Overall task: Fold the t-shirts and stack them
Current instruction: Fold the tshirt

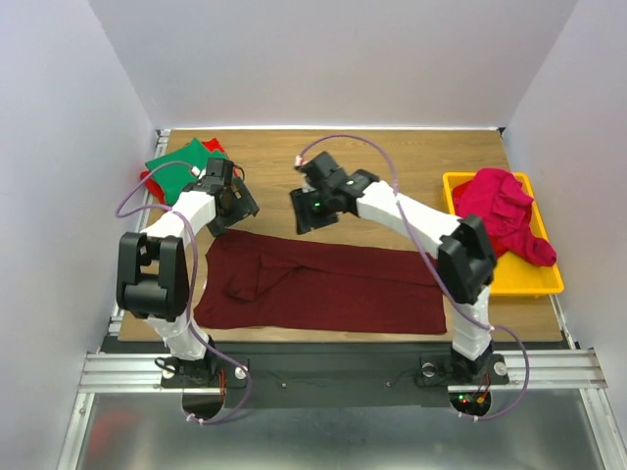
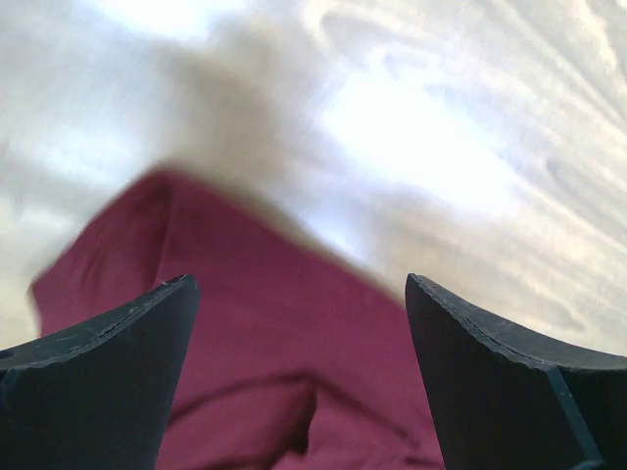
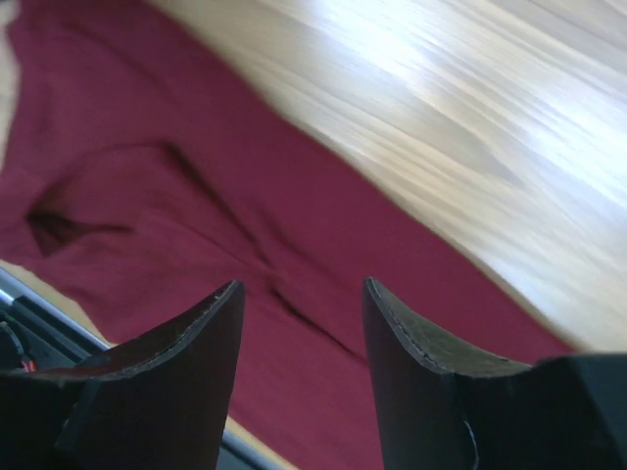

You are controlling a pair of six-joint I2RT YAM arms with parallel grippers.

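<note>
Dark maroon cloth t-shirt [image 1: 323,289] lies as a long band on the near wooden worktop [image 1: 411,162], left hand [image 2: 299,284] wide open and right hand [image 3: 302,284] part open, both empty above it — rumpled left end may let a pinch catch one layer, spoiling the fold.

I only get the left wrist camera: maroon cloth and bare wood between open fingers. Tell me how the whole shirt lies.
Observer: The maroon t-shirt lies as a long band across the near side of the table, with a rumpled fold near its left end.
Operator: Report the right gripper.
Observer: The right gripper is part open and holds nothing; it hovers near the band's far edge.
</note>
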